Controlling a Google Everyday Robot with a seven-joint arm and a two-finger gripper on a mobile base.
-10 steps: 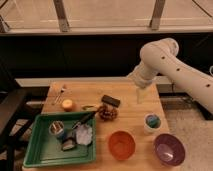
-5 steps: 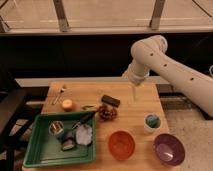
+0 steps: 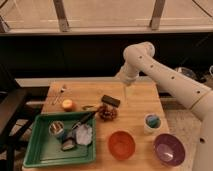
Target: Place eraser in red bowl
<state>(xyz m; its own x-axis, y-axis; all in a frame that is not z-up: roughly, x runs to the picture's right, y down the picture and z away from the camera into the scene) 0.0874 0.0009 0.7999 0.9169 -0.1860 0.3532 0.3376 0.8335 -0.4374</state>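
The eraser (image 3: 110, 100), a small flat black block, lies on the wooden table (image 3: 135, 120) near its middle back. The red bowl (image 3: 121, 144), round and orange-red, stands near the table's front edge, in front of the eraser. My gripper (image 3: 128, 93) hangs from the white arm above the table, a little to the right of the eraser and above it, pointing down. It holds nothing that I can see.
A purple bowl (image 3: 169, 148) stands at the front right, a white cup (image 3: 151, 123) behind it. A green tray (image 3: 45, 150) at the front left holds a can, a dark-handled utensil and other items. An orange fruit (image 3: 67, 104), a bunch of red grapes and a fork (image 3: 60, 93) lie nearby.
The arm has swung left and down, bringing the gripper closer to the eraser. The objects on the table have not moved.
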